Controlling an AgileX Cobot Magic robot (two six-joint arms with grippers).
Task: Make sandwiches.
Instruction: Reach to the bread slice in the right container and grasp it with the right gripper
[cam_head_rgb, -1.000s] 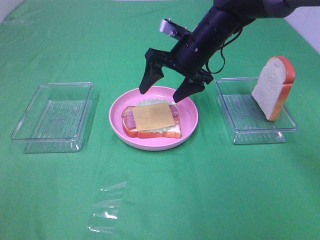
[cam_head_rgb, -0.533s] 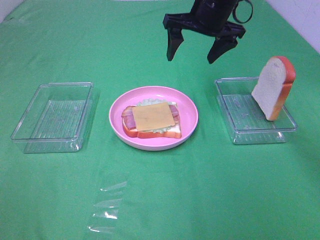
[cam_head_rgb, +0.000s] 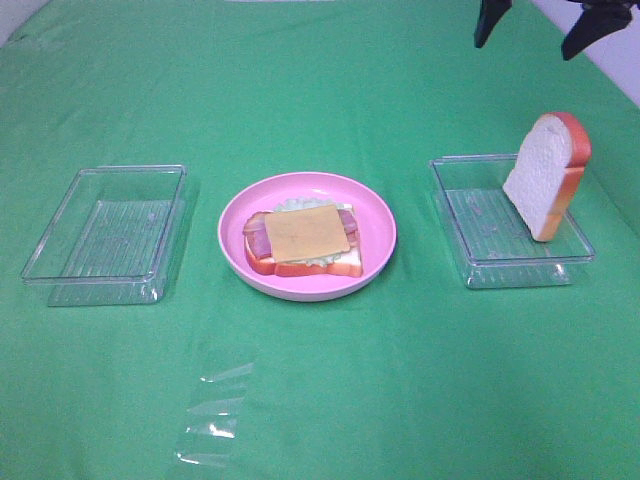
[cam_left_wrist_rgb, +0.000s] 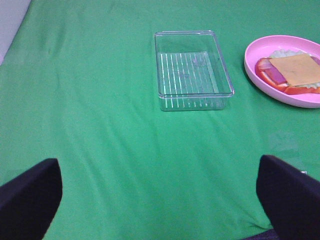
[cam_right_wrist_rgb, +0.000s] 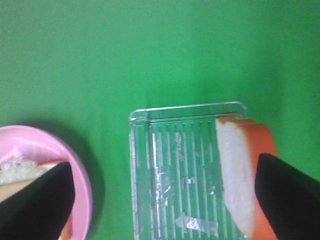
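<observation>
Sandwich (cam_head_rgb: 303, 240) sits open-faced on the pink plate (cam_head_rgb: 380, 215), cheese (cam_head_rgb: 306, 234) on top, waiting for its lid. Right gripper (cam_head_rgb: 540, 22) hangs high above the right tray (cam_head_rgb: 478, 262), jaws spread wide, holding nothing, touching nothing. Under it a bread slice (cam_head_rgb: 548, 172) leans upright against the tray's right wall, crust up, an easy edge to pinch, I'd say. Left gripper (cam_left_wrist_rgb: 160, 197) is parked high, jaws wide and empty too, near the left tray (cam_head_rgb: 60, 262), which holds nothing.
</observation>
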